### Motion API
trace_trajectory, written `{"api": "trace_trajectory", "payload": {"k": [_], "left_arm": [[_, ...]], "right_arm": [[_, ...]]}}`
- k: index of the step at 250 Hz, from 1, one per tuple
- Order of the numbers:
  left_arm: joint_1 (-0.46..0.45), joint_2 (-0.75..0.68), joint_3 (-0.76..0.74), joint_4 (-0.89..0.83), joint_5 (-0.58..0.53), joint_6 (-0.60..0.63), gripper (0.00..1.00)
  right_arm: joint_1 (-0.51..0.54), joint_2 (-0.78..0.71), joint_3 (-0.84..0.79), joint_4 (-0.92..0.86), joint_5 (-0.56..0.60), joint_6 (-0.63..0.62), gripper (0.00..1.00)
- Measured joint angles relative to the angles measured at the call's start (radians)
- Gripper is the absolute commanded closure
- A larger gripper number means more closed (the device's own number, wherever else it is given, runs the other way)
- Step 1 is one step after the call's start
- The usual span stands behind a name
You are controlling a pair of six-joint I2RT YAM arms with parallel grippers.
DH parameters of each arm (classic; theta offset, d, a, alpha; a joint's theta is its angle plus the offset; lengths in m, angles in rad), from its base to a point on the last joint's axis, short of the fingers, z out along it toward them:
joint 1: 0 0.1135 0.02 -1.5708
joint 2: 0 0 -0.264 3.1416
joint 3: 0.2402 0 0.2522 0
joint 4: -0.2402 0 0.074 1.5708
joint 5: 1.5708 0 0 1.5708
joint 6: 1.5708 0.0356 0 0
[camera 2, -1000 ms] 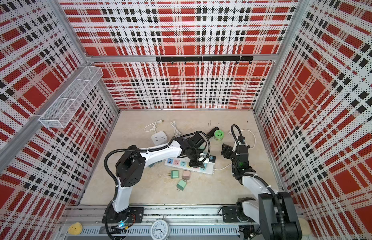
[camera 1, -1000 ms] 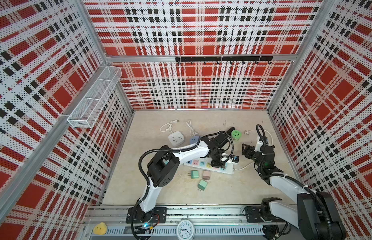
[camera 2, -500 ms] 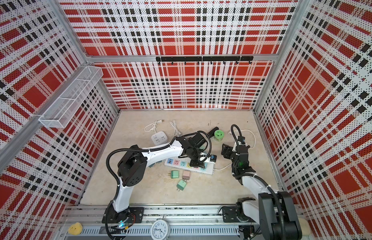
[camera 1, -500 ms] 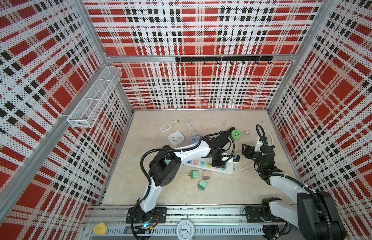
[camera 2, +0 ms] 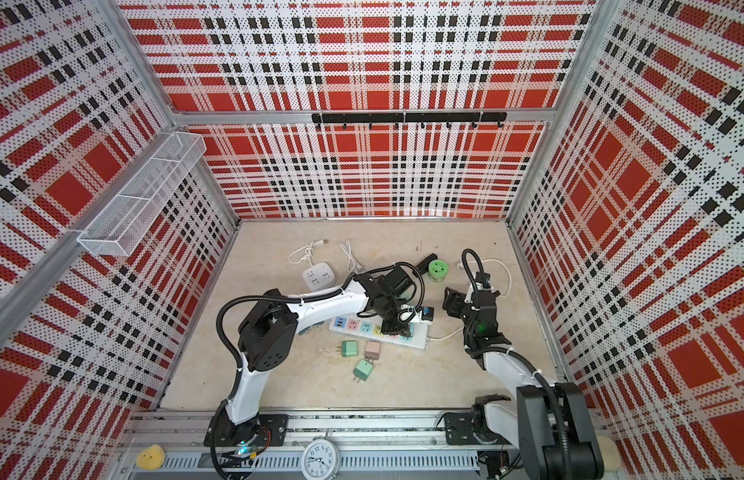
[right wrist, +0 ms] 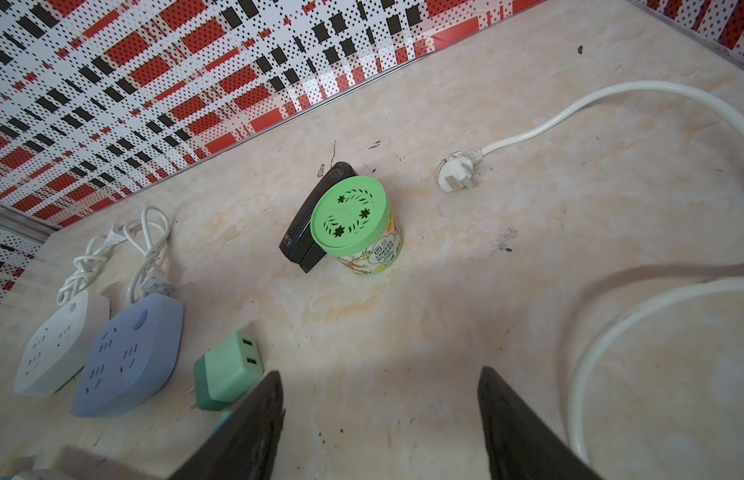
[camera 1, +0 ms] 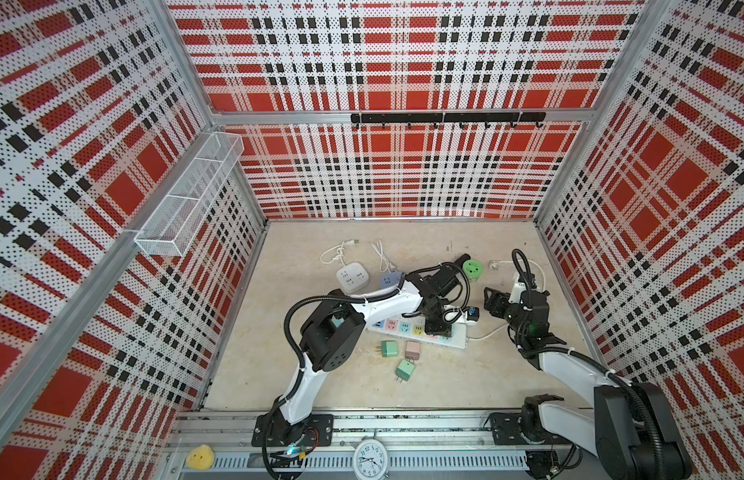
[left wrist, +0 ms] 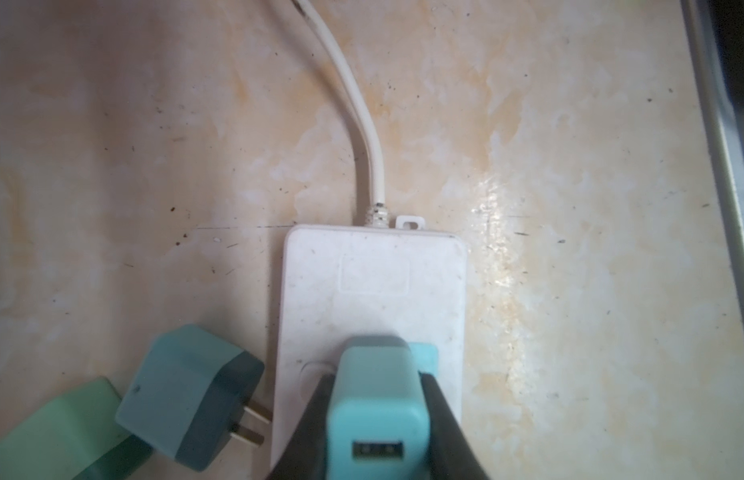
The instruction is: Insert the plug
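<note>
Plug (left wrist: 378, 415) — a teal charger block — is clamped between the fingers of the left pincer (left wrist: 376, 379). It stands upright on the white strip (left wrist: 374, 282) near the cord end. Its prongs are hidden, so how deep it sits cannot be told. The strip lies flat on the surface (left wrist: 569, 291), and its cord (left wrist: 357, 104) curves away. A blue charger (left wrist: 187, 395) and a green charger (left wrist: 58, 428) lie just beside the strip. The right pincer (right wrist: 382, 424) hangs open and empty over bare surface — in a top view it (camera 1: 495, 300) is apart from the strip's cord end. It faces a green-lidded jar (right wrist: 353, 220) just beside a black stapler (right wrist: 308, 216).
</note>
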State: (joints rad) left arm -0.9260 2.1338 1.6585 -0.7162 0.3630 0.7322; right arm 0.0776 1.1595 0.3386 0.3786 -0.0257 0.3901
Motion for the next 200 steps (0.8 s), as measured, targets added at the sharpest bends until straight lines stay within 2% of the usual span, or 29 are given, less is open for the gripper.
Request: {"api": "trace_trajectory", "payload": {"k": [98,187,200], "left_arm": [[0.005,0.001,-0.011,0.059,-0.039,-0.153,1.00],[-0.023,-0.007,-0.028,0.084,-0.063,-0.110,1.00],[-0.024,-0.008,-0.031,0.092,-0.061,-0.103,0.86]], "right_arm": [[0.000,0.007,0.002,0.000,0.010,0.000,0.26],[0.000,0.005,0.001,0.006,0.016,0.004,0.26],[0.000,0.004,0.001,0.008,0.016,0.004,0.25]]}}
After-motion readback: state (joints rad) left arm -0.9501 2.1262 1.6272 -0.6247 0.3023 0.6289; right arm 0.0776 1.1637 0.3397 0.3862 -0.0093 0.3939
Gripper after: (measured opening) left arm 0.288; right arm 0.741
